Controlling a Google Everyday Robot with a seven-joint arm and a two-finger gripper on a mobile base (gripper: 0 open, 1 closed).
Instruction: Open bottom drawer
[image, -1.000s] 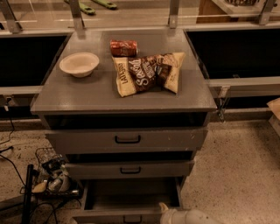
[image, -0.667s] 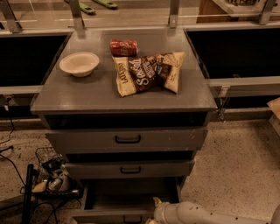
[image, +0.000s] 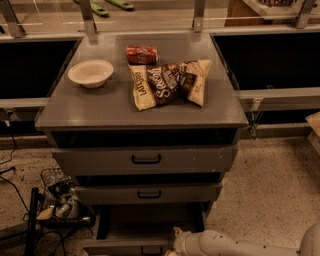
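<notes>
Bottom drawer seen pulled out; gripper positioned at its right front, jaws open. Wire basket left.

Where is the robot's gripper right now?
The gripper is at the bottom of the camera view, slightly right of centre, beside the bottom drawer front panel and below the middle drawer.

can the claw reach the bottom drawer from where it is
Probably yes: the claw is right by the front of the bottom drawer, at the view's lower edge, nothing between them. Actual contact can't be seen.
</notes>
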